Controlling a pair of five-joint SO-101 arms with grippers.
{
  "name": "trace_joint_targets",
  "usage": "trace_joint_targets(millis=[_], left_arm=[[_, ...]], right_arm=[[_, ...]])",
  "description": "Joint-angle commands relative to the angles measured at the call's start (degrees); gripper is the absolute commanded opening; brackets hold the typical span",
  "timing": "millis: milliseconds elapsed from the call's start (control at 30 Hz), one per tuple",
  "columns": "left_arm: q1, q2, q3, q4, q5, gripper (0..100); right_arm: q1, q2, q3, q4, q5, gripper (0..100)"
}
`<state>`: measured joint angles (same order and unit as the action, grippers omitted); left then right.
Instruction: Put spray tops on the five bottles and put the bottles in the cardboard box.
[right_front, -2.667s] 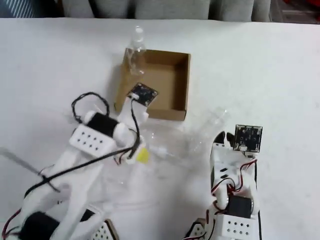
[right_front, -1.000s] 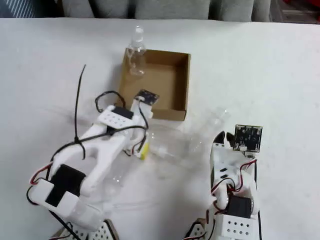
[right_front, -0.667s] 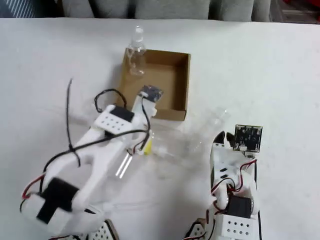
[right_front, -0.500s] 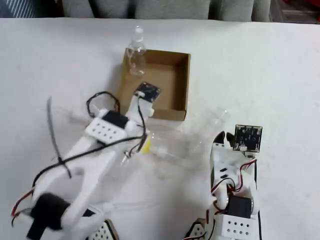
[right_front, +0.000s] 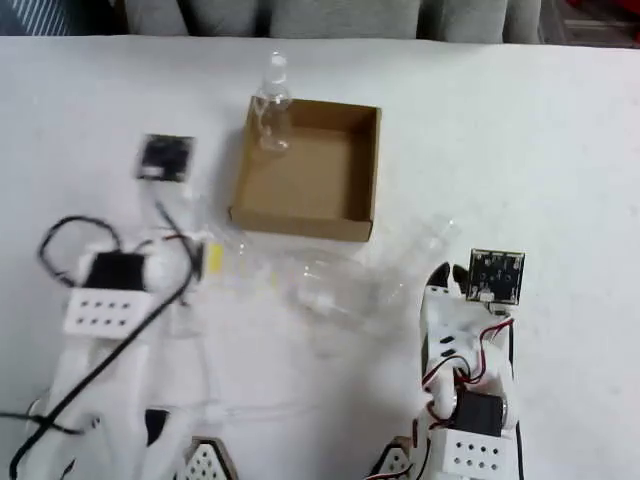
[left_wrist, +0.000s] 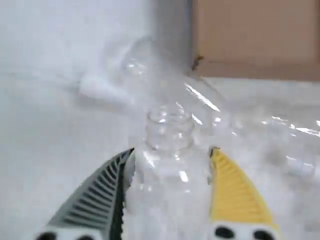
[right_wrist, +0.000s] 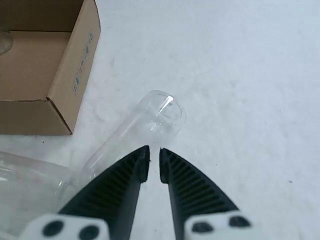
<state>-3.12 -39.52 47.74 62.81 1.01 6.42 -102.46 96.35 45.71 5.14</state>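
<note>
One clear bottle (left_wrist: 169, 131) sits pinched in your left gripper (left_wrist: 172, 154) near the cardboard box (right_front: 300, 222), while your right gripper (right_wrist: 154, 154) is slightly open and empty; the bottle looks light, slick and crushable, so hold it gently at the stiffer neck.

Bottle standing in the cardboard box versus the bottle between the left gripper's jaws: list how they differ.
The boxed bottle stands upright in a far corner of the cardboard box; the held bottle sits between the jaws of the left gripper, outside the box. The boxed bottle wears a spray top; the held bottle's neck is bare and open. Both are clear plastic.
</note>
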Motion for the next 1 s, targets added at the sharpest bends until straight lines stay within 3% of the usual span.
trace_joint_targets(millis=[0,167,333,700,833,967], left_arm=[[-10.2,-3.6,-0.4,0.5,0.9,2],[-22.0,-3.6,-0.4,0.5,1.0,2],[-27.4,-2.7,0.4,-0.3,1.8,2],[-35.0,19.4,-7.4,-8.2,9.4,2],[-38.5,25.7,-10.5,-10.1,14.5,2],[-39.3,29.5,-12.7,-10.1,15.1,2]], right_arm=[[-0.4,-0.7,0.4,0.3,0.6,1.5],[-1.2,-0.7,0.4,-1.1,0.6,1.5],[-5.9,-0.7,-0.6,-9.5,0.6,1.5],[-31.1,-0.7,-13.8,-1.3,0.6,1.5],[-41.1,-0.6,-14.2,-0.6,0.6,1.5],[-49.2,2.7,-14.4,-2.0,0.4,1.5]])
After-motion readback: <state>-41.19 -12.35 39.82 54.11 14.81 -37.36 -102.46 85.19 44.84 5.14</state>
